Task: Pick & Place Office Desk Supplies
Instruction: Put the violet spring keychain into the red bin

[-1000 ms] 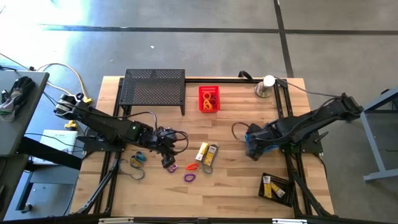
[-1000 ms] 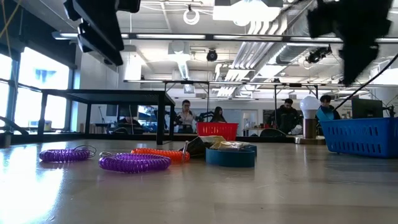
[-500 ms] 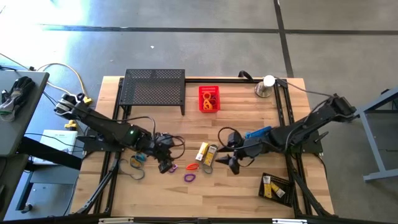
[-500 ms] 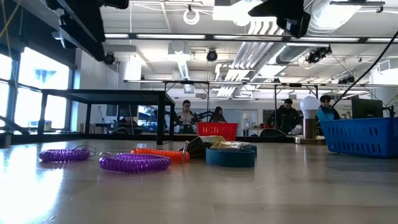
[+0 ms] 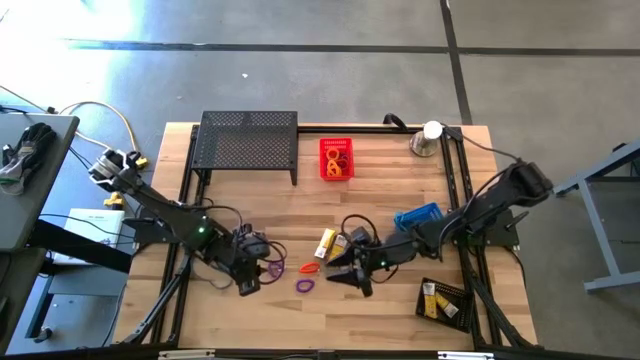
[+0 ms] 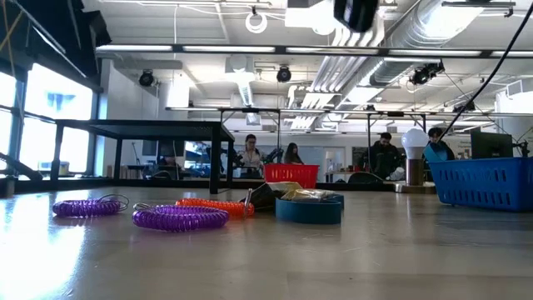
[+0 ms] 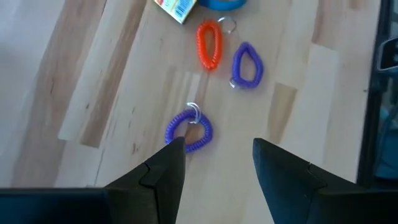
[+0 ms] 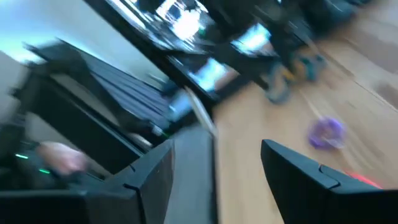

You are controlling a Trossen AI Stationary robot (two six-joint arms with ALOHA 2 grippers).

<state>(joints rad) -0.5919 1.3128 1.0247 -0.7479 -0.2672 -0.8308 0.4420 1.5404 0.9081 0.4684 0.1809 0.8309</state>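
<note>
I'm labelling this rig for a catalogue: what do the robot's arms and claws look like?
Both arms are dark, jointed and slim, with black cables looping alongside. The left claw has two broad, matte dark fingers; the right claw looks the same. A small green light glows on the left arm.

- The right wrist view is smeared by motion; a purple loop [image 8: 326,132] and a streak of orange show as blobs.
- In the low view both arms are cut off at the top edge.
- The yellow-and-white box [image 7: 176,7] is cropped in the left wrist view.
- Contents of the black tray [image 5: 443,300] are too small to tell.
</note>
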